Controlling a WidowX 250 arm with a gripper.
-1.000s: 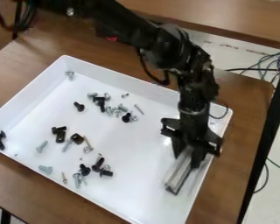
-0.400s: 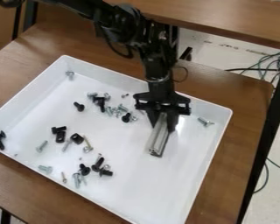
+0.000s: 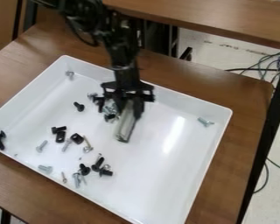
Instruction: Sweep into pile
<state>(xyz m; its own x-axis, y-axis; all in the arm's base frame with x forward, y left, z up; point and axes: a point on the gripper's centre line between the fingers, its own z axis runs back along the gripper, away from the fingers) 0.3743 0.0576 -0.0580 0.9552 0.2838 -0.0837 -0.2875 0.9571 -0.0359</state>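
So the thing it's got is a silvery-grey bar (image 3: 124, 126), straight and kinda chunky. It's pinched between the jaws of the gripper (image 3: 131, 110), which sit only a bar's width apart, and the far end pokes out below them, inside the white tray (image 3: 157, 179). Loose screws (image 3: 110, 106) sit bunched right beside it. Arm's hanging down from the top, wrist nearly upright.

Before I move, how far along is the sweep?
Early, it seems: no single pile. Done: at most a loose cluster beside the bar. In hand: the tool grips that bar. Left: screws low in the tray, black pieces above them, strays at left and right.
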